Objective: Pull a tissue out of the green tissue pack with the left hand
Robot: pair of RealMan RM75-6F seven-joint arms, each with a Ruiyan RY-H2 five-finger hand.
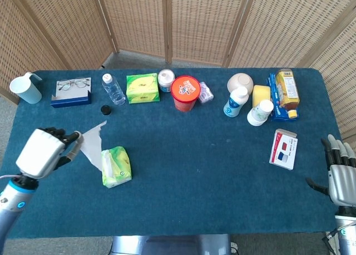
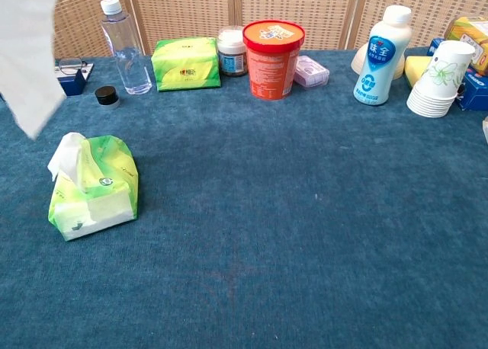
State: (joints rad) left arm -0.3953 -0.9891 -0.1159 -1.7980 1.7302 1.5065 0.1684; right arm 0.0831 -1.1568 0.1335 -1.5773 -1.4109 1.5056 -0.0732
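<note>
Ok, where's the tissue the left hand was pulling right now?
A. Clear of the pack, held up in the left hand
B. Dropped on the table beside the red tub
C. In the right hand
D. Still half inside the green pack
A: the tissue hangs from the left hand, apart from the green tissue pack, where a fresh sheet pokes up.
</note>
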